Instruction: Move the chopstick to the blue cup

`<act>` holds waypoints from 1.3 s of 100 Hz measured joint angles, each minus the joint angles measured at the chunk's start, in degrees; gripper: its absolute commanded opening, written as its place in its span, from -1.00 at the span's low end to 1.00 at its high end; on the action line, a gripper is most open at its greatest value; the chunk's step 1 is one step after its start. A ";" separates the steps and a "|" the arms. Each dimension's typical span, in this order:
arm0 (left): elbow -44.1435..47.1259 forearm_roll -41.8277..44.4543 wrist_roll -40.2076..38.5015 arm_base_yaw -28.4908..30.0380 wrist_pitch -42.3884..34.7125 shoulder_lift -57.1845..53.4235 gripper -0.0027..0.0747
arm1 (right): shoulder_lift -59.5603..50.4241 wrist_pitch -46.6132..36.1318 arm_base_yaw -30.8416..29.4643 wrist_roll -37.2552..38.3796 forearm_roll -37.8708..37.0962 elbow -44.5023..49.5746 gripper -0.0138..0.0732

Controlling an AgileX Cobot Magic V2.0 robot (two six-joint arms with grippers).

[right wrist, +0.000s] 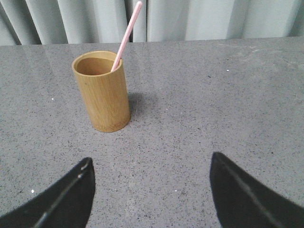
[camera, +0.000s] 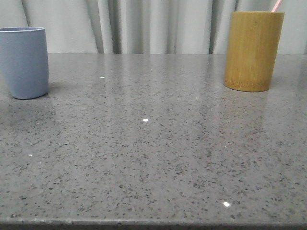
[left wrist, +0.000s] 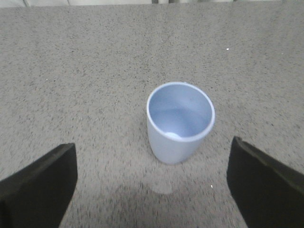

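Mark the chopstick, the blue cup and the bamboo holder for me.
chopstick [right wrist: 127, 34], right wrist view, mid-shaft above the rim.
blue cup [left wrist: 175, 149], left wrist view, outer wall.
bamboo holder [camera: 252, 52], front view, side wall.

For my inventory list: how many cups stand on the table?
2. The blue cup stands at the table's far left; the bamboo cup stands at the far right, holding the chopstick.

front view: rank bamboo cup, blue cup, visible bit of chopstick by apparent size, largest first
1. Bamboo cup, the tallest.
2. Blue cup, shorter and cut by the frame edge; their widths look alike.
3. Chopstick, just a thin pink tip showing above the bamboo cup's rim.
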 measured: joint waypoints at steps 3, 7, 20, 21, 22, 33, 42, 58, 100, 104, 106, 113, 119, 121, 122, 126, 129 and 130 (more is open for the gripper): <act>-1.50 0.11 0.00 0.00 0.23 2.14 0.67 | 0.00 0.00 0.00 0.00 0.00 0.00 0.51; -3.72 0.20 0.00 0.00 0.69 5.24 0.67 | 0.00 0.00 0.00 0.00 0.00 0.00 0.51; -9.99 0.31 0.12 0.00 2.73 14.20 0.67 | 0.00 0.00 0.00 0.00 0.00 0.00 0.51; -10.61 0.31 0.12 0.00 2.86 14.65 0.67 | 0.00 0.00 0.00 0.00 0.00 0.00 0.51; -10.90 0.41 0.12 0.00 3.15 15.08 0.67 | 0.00 0.00 0.00 0.00 0.00 0.00 0.51; -14.74 0.73 0.12 0.00 5.32 21.38 0.67 | 0.00 0.02 0.00 0.00 0.00 0.00 0.51; -16.28 0.92 0.12 0.00 6.74 25.33 0.67 | 0.00 0.02 0.00 0.00 0.00 0.00 0.51; -16.92 1.02 0.12 0.00 7.50 29.44 0.67 | 0.00 0.12 0.00 0.00 0.00 0.00 0.51; -16.94 0.91 0.12 0.00 7.70 33.34 -0.17 | 0.00 0.12 0.00 0.00 0.00 0.00 0.51; -16.94 0.91 0.12 0.00 7.70 33.34 -0.31 | 0.00 0.12 0.00 0.00 0.00 0.00 0.51; -16.94 0.81 0.12 0.00 7.70 33.34 -0.39 | 0.00 0.12 0.00 0.00 0.00 0.00 0.51; -16.94 0.46 0.12 0.00 7.70 33.34 -0.67 | 0.00 0.12 0.00 0.00 0.00 0.00 0.51; -16.94 0.19 0.12 0.00 7.70 33.34 -0.90 | 0.00 0.12 0.00 0.00 0.00 0.00 0.51; -16.94 0.16 0.12 0.00 7.70 33.34 -0.97 | 0.00 0.12 0.00 0.00 0.00 0.00 0.51; -16.94 0.06 0.12 0.00 7.70 33.34 -0.99 | 0.00 0.12 0.00 0.00 0.00 0.00 0.51; -16.94 -0.06 0.12 0.00 7.70 33.34 -0.98 | 0.00 0.12 0.00 0.00 0.00 0.00 0.51; -16.94 -0.20 0.12 0.00 7.70 33.34 -0.98 | 0.00 0.12 0.00 0.00 0.00 0.00 0.51; -16.94 -0.21 0.12 0.00 7.70 33.34 -0.98 | 0.00 0.12 0.00 0.00 0.00 0.00 0.51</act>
